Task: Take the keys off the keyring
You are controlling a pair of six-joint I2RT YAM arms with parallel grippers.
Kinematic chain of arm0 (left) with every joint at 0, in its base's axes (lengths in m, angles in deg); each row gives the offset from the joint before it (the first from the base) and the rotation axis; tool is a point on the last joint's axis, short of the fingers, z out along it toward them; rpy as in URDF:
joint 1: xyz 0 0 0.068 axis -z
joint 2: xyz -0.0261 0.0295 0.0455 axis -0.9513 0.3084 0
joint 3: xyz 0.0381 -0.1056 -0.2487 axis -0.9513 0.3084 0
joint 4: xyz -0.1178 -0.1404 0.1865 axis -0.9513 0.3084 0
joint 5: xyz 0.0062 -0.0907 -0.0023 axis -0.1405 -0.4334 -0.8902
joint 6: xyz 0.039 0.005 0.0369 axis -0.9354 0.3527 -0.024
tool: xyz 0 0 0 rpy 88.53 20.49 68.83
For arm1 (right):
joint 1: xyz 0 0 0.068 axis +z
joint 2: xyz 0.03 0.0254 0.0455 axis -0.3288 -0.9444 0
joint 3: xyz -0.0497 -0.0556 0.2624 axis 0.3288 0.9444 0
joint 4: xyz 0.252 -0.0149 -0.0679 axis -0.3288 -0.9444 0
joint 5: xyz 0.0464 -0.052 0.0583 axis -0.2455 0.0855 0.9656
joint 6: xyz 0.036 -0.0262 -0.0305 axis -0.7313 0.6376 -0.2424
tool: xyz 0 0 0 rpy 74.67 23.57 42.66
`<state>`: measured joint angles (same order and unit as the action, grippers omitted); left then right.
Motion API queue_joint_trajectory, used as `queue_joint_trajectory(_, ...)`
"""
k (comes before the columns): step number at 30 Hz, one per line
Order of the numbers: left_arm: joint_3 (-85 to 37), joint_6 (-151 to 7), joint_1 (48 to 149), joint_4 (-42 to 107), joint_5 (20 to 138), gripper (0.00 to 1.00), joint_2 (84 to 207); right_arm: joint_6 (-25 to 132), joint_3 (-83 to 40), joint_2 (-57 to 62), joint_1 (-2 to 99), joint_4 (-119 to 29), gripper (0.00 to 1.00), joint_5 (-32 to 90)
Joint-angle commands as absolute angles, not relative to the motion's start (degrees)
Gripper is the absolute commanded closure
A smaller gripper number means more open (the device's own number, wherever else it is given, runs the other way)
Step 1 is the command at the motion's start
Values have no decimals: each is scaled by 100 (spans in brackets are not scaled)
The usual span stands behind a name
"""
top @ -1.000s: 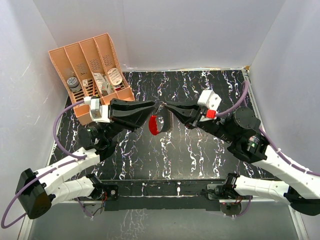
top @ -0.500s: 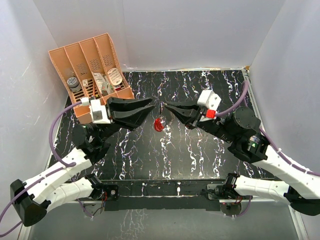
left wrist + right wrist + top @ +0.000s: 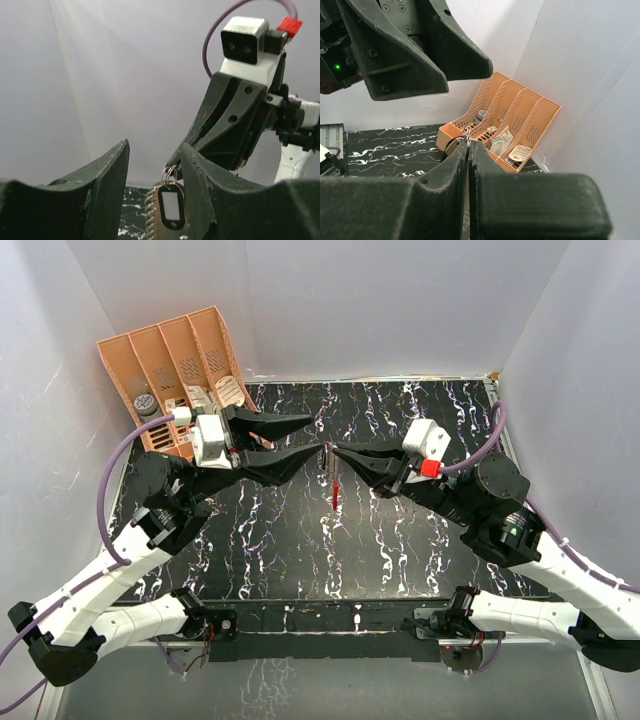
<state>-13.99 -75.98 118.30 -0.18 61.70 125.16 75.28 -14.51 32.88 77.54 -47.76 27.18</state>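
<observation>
My right gripper (image 3: 332,448) is shut on the thin metal ring (image 3: 468,132) and holds the keyring above the table. The red oval tag (image 3: 337,493) hangs edge-on below it. In the left wrist view the tag (image 3: 171,207) looks dark with a white label and hangs from the ring (image 3: 170,174). A small ribbed key-like piece (image 3: 151,216) hangs just behind it. My left gripper (image 3: 315,435) is open, its jaws on either side of the ring and not touching it. In its own view it (image 3: 155,147) faces the right gripper's fingertips (image 3: 176,161).
A peach organiser (image 3: 150,365) with small items in its slots stands at the back left; it also shows in the right wrist view (image 3: 522,107). White walls close in the black marbled table (image 3: 420,550) at the back and both sides.
My left gripper has risen and moved toward the ring. The red tag has turned from face-on to edge-on and hangs a little further right. The right gripper has barely moved.
</observation>
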Motion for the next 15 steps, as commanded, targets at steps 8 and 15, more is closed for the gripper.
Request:
queue_joint_trajectory(8,-1988,-8770,11850,1902,5171,62,12350,7599,-1779,3464,7727,-4676,100,2803)
queue_joint_trajectory(15,-1948,-8706,11850,1638,5191,69,12467,7553,-1750,3478,7729,-4658,100,2847)
